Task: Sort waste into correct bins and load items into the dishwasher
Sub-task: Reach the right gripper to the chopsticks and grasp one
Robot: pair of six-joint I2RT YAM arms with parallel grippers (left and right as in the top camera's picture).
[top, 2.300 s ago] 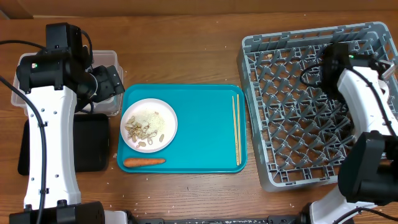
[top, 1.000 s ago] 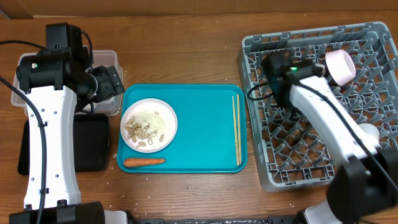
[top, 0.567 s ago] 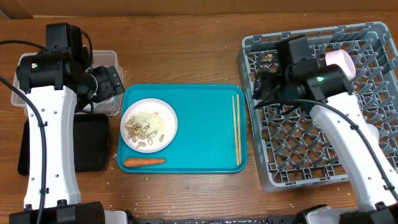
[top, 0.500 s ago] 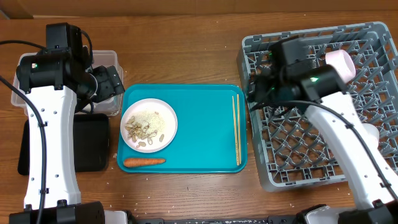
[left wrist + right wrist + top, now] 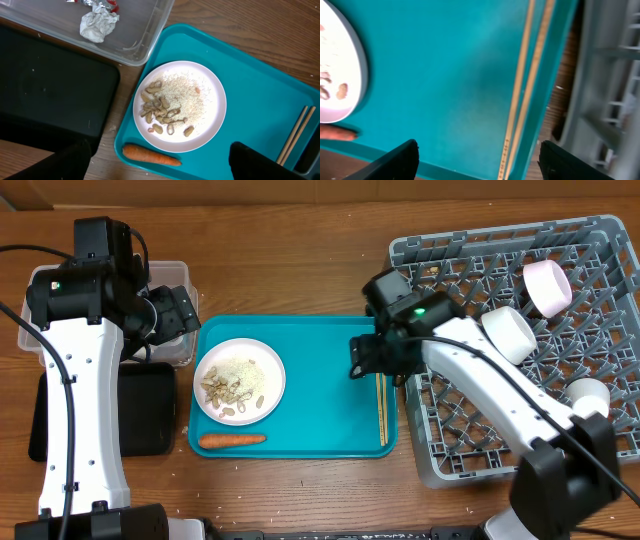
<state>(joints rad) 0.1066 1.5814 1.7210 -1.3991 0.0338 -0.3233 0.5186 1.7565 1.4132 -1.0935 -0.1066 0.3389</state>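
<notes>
Over the teal tray (image 5: 320,395), the right arm (image 5: 470,370) reaches out, its tool (image 5: 372,365) wide above the chopsticks (image 5: 380,405).

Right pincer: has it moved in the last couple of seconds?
Yes. The right pincer has swung left, off the grey rack and over the teal tray's right edge, above the chopsticks.

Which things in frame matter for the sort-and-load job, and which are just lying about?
Job: plate, food scraps, carrot, chopsticks, foil wrappers, clear tub, black tray, dish rack, pink bowl, white bowl, cup.
Lying about: teal tray, wooden table.
</notes>
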